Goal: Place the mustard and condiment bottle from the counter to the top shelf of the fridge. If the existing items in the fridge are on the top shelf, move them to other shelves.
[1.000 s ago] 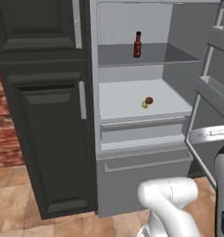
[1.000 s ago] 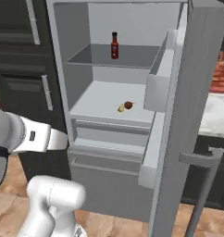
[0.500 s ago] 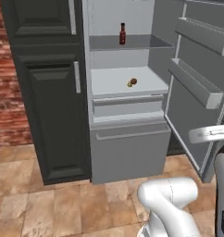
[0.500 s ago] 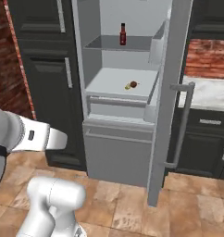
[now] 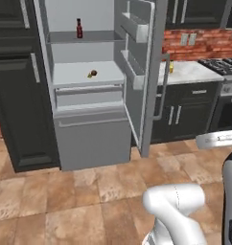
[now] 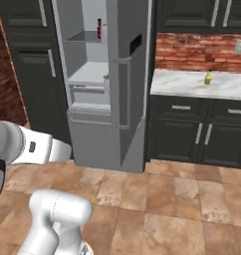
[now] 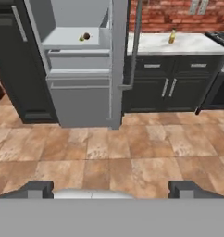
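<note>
The fridge (image 5: 89,129) stands open. On its top shelf (image 5: 96,37) the dark red condiment bottle (image 5: 79,28) (image 6: 99,28) stands upright. The existing items (image 5: 92,73) (image 7: 85,36), a tiny brown round one and a small yellow piece, lie on the wider white shelf below. The pale-yellow mustard (image 5: 171,67) (image 6: 208,78) (image 7: 171,37) stands on the white marble counter (image 5: 187,72) (image 6: 192,87), right of the fridge. My gripper (image 7: 111,189) is open and holds nothing, high over the tiled floor and well short of fridge and counter.
The fridge door (image 5: 144,72) swings out between the shelves and the counter, edge-on in the hand view. A tall dark cabinet (image 5: 15,95) flanks the fridge on the left. A gas stove (image 5: 223,64) adjoins the counter at the right. Brown floor tiles lie ahead.
The base has backed away and turned right, so the fridge sits farther off and to the left, and the counter with the mustard has come into view. The gripper stays open.
</note>
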Tool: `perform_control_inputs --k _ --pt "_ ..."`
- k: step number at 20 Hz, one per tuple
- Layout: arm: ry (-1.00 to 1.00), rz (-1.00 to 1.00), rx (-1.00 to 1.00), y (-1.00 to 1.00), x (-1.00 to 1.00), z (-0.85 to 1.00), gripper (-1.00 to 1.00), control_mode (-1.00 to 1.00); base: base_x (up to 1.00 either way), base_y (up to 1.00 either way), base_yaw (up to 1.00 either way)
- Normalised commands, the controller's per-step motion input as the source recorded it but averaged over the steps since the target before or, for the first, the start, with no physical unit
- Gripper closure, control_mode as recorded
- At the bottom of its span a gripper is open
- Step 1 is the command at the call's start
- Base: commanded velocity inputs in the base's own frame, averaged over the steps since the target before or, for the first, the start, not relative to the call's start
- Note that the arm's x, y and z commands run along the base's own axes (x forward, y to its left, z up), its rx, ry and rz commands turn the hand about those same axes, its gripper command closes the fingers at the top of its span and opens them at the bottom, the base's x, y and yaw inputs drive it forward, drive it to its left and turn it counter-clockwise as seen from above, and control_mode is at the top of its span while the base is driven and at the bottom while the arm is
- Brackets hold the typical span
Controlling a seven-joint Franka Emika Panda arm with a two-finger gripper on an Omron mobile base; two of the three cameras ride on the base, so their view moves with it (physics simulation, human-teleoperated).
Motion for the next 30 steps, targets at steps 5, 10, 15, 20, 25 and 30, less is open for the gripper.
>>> perform_control_inputs --k 5,10,15,20,25,30 --pt "0.0 0.0 0.0 0.0 0.0 0.0 -1.0 1.0 0.29 -1.0 -0.09" --pt "0.0 0.0 0.0 0.0 0.0 0.0 -1.0 1.0 0.98 -1.0 0.0" --pt "0.0 0.0 0.0 0.0 0.0 0.0 -1.0 1.0 1.0 -0.91 0.0" --pt "0.0 0.0 0.0 0.0 0.0 0.0 -1.0 1.0 1.0 -0.66 0.0" --pt "0.0 0.0 0.0 0.0 0.0 0.0 -1.0 1.0 0.86 -0.04 0.03" --pt "0.0 0.0 0.0 0.0 0.0 0.0 -1.0 1.0 0.86 0.0 0.03"
